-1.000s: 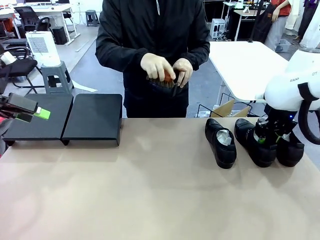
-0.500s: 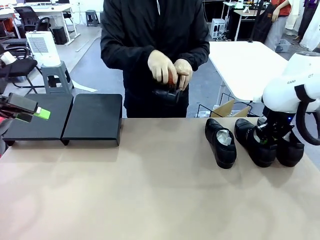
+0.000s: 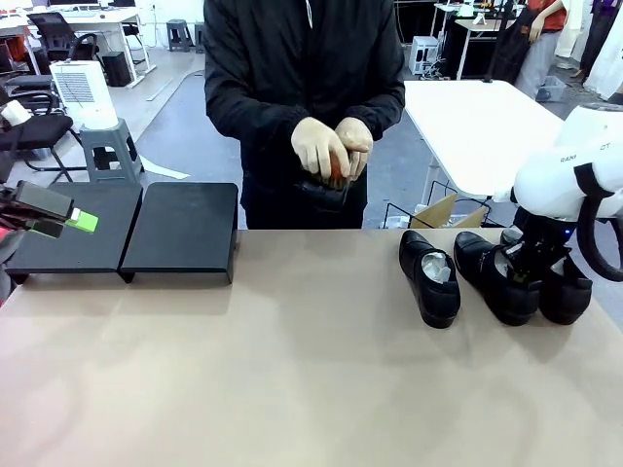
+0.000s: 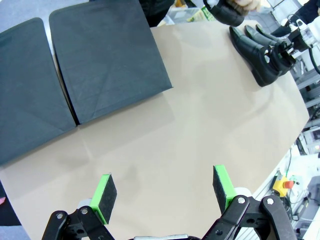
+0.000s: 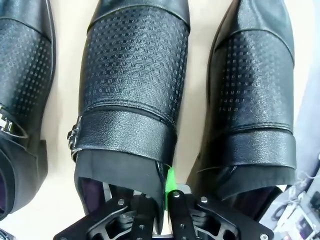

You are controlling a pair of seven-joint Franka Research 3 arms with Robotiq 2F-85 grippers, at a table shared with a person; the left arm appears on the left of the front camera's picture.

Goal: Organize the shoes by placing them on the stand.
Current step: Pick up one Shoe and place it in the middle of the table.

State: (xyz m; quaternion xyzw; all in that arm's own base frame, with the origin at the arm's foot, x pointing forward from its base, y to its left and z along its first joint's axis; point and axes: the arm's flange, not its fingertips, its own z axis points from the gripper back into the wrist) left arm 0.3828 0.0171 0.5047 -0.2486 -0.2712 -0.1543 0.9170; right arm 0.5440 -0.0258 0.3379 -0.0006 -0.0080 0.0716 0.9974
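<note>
The left tool [image 3: 66, 224] is held with its jaws wide apart and nothing between them, above the left section of the stand [image 3: 180, 233], at the left end of the surface [image 3: 292, 370]. In the left wrist view, the left tool [image 4: 162, 192] is seen with its green pads [image 4: 106, 192] spread over the bare surface, and the stand [image 4: 105, 55] lies beyond as two flat black platforms side by side.

Three shoes are lined up at the right end of the surface, well apart from the stand, with toes turned away from the robot: a left shoe [image 3: 431, 282] stuffed with white paper, a middle shoe [image 3: 492, 287] and a right shoe [image 3: 569, 292]. The right tool [image 3: 513, 270] is closed on the middle shoe. In the right wrist view, the right tool [image 5: 167, 187] is pinched on the side rim of the opening of the middle shoe [image 5: 135, 75].

A fourth shoe [image 3: 321, 190] is held in the person's hands [image 3: 326, 146] beyond the far edge of the surface, with a reddish-brown brush [image 3: 336, 170] against it.
</note>
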